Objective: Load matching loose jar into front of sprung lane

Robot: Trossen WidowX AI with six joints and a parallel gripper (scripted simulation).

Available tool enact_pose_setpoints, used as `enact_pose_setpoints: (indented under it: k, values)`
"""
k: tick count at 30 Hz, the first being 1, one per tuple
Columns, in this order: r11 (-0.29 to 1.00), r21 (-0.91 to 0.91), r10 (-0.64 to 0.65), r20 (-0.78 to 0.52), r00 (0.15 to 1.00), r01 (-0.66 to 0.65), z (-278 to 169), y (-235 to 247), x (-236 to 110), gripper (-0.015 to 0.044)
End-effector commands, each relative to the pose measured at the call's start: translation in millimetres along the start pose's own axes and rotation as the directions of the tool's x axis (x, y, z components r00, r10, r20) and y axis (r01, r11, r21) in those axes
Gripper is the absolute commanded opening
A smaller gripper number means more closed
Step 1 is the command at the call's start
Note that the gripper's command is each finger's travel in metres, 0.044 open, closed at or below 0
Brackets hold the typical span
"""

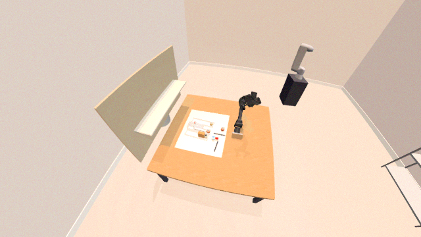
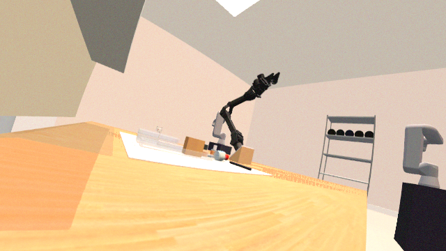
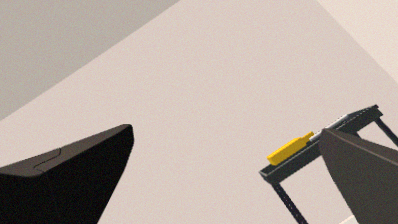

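My gripper [image 1: 257,97] [image 2: 275,78] [image 3: 223,135] is open and empty, raised high above the table and well away from the jars. Clear lanes [image 2: 148,136] stand on the white mat [image 1: 197,149] [image 2: 139,155]. A small jar with a reddish-orange top [image 1: 222,129] stands loose near the mat's right edge in the top view. Another reddish jar [image 1: 208,131] is at the lanes' front end, and a yellowish one [image 1: 211,124] is near it. A pale jar with a red lid [image 1: 213,138] [image 2: 219,155] lies on its side. The labels, the pusher plate and which jar matches are too small to tell.
A brown block [image 1: 201,134] [image 2: 194,146] stands at the lanes. Two dark bars lie on the mat, one [image 1: 219,134] near the loose jar and one [image 1: 216,146] [image 2: 240,166] near the lidded jar. A tan panel [image 1: 141,99] with a shelf stands beyond the table.
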State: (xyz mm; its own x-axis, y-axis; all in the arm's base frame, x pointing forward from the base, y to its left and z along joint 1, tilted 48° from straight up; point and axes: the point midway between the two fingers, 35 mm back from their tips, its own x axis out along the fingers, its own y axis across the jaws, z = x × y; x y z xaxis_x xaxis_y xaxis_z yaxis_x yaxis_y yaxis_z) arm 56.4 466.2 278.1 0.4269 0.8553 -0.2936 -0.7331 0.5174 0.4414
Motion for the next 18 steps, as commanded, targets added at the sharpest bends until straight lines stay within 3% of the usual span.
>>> enact_pose_setpoints:
  k: [1,6,9,18]
  values:
    - [0.980,-0.008,-0.196,-0.072,0.978,0.196,-12,-66,10,0.0440]
    - [0.914,-0.028,-0.403,-0.154,0.902,0.404,-25,-140,8,0.0440]
    - [0.840,-0.057,-0.538,-0.212,0.816,0.539,-33,-192,-1,0.0440]
    - [0.519,-0.168,-0.814,-0.395,0.425,0.838,-61,-326,-70,0.0440]
